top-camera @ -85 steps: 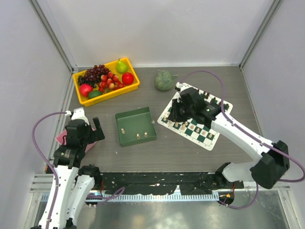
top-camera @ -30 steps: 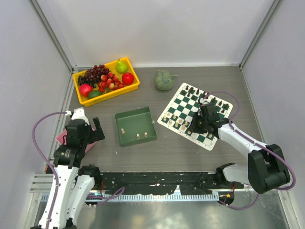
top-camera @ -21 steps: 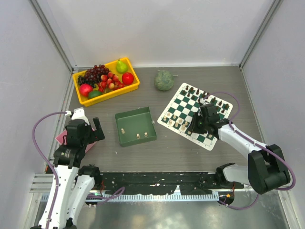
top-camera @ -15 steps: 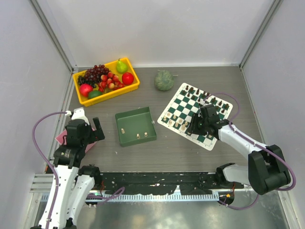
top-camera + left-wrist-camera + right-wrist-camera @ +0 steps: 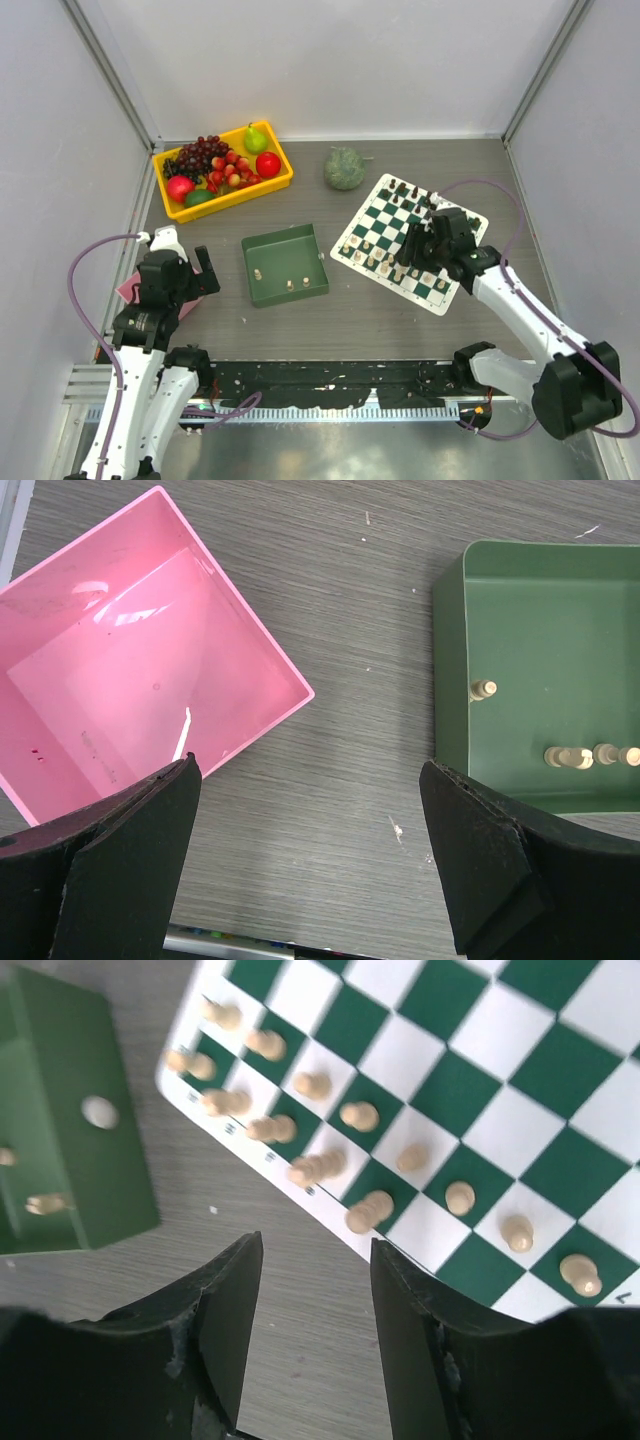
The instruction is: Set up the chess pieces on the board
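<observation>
As the right jaws hang half open and empty above the edge of the board (image 5: 460,1090), where cream pieces (image 5: 358,1115) stand, they should next go to the tray (image 5: 50,1060) and come straight down on one of the few pieces left there.

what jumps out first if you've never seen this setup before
The green and white board at the right catches the eye first, with cream pieces lined along its near edge and the right gripper hanging open over that edge. Next come the yellow tray heaped with bright fruit at the far left, and the green tray mid-table holding a few more cream pieces.
</observation>
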You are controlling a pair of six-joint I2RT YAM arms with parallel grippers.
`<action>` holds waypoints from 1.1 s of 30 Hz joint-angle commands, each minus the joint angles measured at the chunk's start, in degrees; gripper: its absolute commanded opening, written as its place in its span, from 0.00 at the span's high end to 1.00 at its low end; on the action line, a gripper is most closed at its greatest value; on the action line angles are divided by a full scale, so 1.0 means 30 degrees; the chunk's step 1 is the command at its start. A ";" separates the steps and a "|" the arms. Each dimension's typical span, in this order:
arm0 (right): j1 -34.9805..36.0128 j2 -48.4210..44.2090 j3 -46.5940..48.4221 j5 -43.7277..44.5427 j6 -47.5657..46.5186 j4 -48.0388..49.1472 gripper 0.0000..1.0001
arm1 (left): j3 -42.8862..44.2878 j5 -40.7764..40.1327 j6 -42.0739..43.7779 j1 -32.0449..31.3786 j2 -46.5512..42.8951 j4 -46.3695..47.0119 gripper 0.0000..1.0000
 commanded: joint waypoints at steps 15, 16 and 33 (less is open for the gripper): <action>0.9187 0.7762 1.2457 0.1481 -0.1385 -0.0017 0.39 | 0.0331 0.0072 0.0132 0.0001 -0.0124 0.0360 0.01; 1.0032 0.9160 1.2990 0.1510 -0.1444 -0.0077 0.40 | 0.0331 0.0014 0.0103 0.0001 -0.0153 0.0388 0.01; 1.3497 1.8341 2.1050 0.2361 -0.2645 -0.2480 0.52 | 0.0331 0.0013 0.0102 0.0001 -0.0182 0.0389 0.01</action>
